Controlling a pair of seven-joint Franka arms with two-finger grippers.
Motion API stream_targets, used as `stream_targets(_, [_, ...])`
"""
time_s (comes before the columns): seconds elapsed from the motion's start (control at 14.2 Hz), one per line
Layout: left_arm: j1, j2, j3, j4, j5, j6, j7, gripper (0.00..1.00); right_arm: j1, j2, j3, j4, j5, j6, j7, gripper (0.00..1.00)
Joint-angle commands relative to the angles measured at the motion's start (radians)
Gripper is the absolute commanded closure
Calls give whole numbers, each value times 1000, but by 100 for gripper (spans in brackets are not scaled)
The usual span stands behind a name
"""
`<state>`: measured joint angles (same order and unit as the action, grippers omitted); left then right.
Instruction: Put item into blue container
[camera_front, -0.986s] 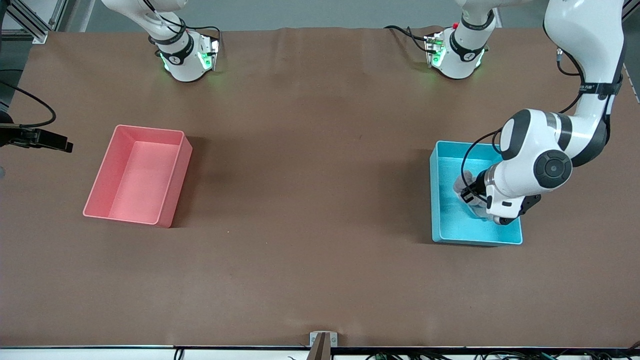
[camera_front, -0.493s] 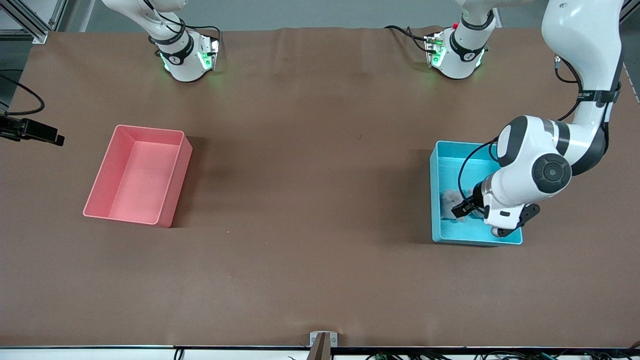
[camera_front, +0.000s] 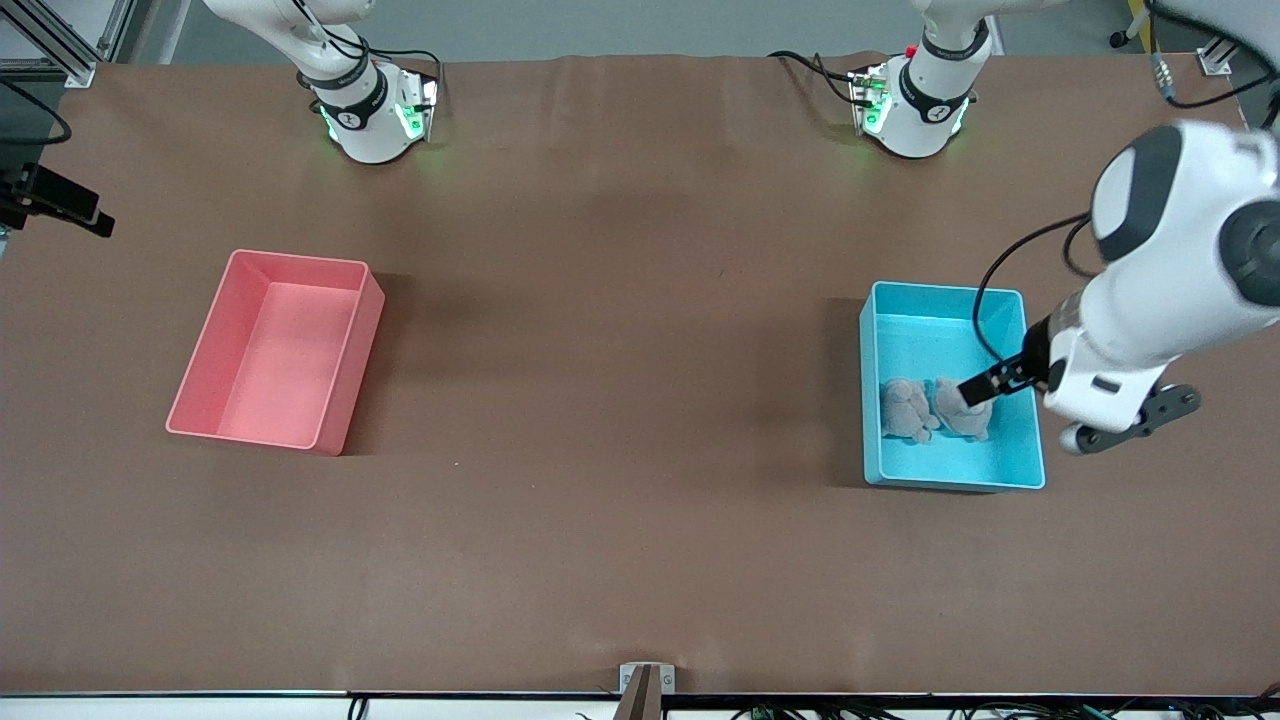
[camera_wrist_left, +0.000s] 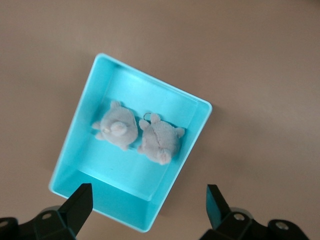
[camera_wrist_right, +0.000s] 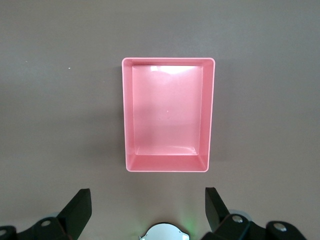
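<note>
Evidently my part with the item is done: my left gripper (camera_wrist_left: 150, 210) hangs up in the air over the blue container (camera_front: 1034, 470), its fingers (camera_wrist_left: 77, 205) spread wide apart with nothing between them. I judge I hold it high and open like this so the fingers stay free of the walls and of what lies inside.

Two small grey plush toys (camera_front: 935, 408) lie side by side on the floor of the blue container, touching or nearly so, in the half nearer the front camera — the farther half is bare. They rest flat and low, well under the rim, so I would not expect them to tip or roll out.

Each toy is a short, rounded lump with no strong long axis. In the left wrist view the one with the pale snout (camera_wrist_left: 116, 130) faces up, and its neighbour (camera_wrist_left: 160, 140) lies beside it with small ears or feet poking out; which end of that one is the head I cannot tell.

My right gripper (camera_wrist_right: 145, 210) waits high over the pink bin (camera_front: 352, 340) at the right arm's end of the table — open too, and empty.
</note>
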<state>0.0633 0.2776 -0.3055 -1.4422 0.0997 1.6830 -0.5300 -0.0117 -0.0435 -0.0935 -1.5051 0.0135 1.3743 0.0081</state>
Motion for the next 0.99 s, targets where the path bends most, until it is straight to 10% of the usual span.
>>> stream_targets(0.0, [4,-113,-10,-10,26,-48,114,0,-17,-55,15,-38,8,2,-19,0])
stream_targets(0.92, [-174,-445,238,-259,-114,-187,363,0,-16,-42,12,65,0,-110,-51,0])
